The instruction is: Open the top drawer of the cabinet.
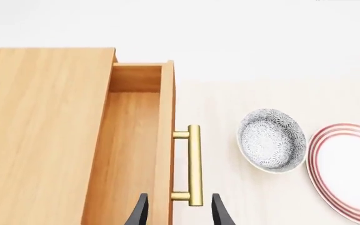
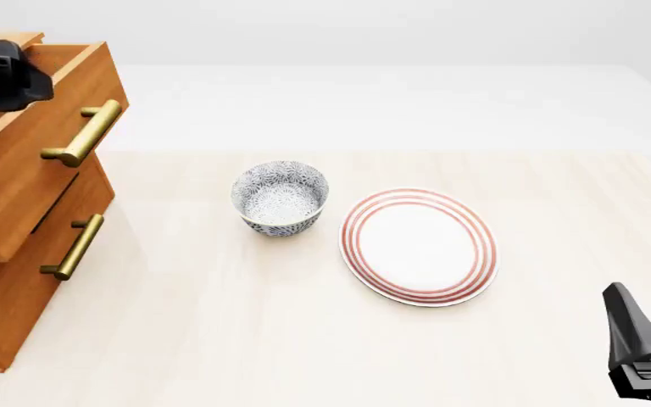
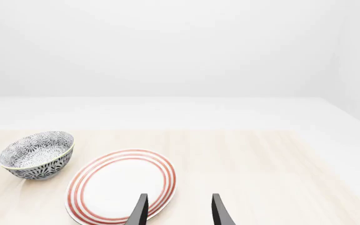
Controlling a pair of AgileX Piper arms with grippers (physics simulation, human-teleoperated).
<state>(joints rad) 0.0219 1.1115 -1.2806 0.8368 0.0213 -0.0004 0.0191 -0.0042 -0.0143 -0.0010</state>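
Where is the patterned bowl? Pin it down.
In the front view, the bowl stands on the table left of centre, between the cabinet and the red-ringed plate, close beside the plate.

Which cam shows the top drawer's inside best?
Left wrist view: it looks straight down into the pulled-out top drawer, showing its bare wooden floor and its brass handle. The front view shows only the drawer's front from the side, with the interior hidden. The right wrist view does not show it.

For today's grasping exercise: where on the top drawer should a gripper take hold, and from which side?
Grip the brass bar handle on the top drawer, coming from the drawer's front. The bar stands off the front on two posts, leaving a gap for a finger behind it. The left gripper already straddles it, open.
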